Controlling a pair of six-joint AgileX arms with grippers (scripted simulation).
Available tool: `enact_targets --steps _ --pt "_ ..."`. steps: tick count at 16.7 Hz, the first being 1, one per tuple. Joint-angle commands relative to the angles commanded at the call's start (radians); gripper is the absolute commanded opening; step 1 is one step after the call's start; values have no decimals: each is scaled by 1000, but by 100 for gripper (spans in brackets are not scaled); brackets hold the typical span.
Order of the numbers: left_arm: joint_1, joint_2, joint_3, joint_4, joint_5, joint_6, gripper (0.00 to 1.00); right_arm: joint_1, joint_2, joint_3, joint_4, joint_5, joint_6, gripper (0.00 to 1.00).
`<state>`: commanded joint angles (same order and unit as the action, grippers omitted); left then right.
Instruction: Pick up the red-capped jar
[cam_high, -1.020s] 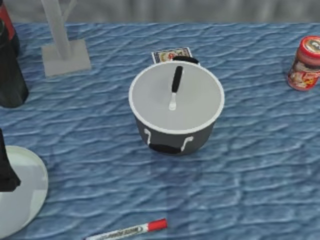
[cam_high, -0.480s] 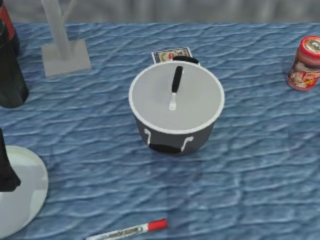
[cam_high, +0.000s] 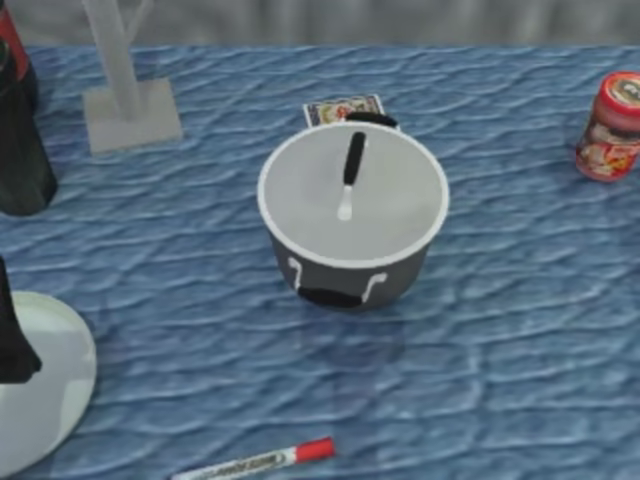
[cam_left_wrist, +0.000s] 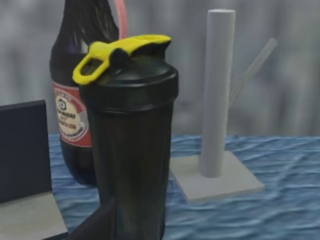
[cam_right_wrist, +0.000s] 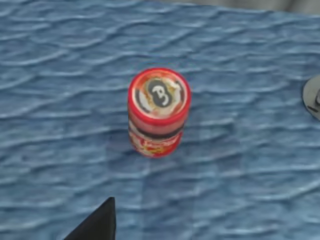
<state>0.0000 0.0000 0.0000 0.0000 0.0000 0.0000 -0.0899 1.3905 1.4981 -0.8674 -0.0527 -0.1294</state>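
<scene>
The red-capped jar (cam_high: 612, 126) stands upright at the table's far right edge, with a red lid and a red, white and yellow label. In the right wrist view the jar (cam_right_wrist: 158, 112) sits mid-picture on the blue cloth. A single dark fingertip (cam_right_wrist: 101, 222) of my right gripper shows short of it, well apart from it, and nothing is held. Only my left gripper's dark fingertip appears in the top view, at the left edge. In the left wrist view a dark fingertip (cam_left_wrist: 97, 224) of my left gripper shows beside a black shaker (cam_left_wrist: 129, 145), far from the jar.
A grey lidded pot (cam_high: 352, 222) stands mid-table, a small card (cam_high: 343, 108) behind it. A red-capped white marker (cam_high: 262, 460) lies at the front. At the left are the black shaker (cam_high: 20, 150), a dark bottle (cam_left_wrist: 80, 100), a grey post stand (cam_high: 128, 105) and a white disc (cam_high: 55, 385).
</scene>
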Motion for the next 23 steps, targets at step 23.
enact_targets --steps 23 --pt "0 0 0 0 0 0 100 59 1357 1405 -694 -27 -347 100"
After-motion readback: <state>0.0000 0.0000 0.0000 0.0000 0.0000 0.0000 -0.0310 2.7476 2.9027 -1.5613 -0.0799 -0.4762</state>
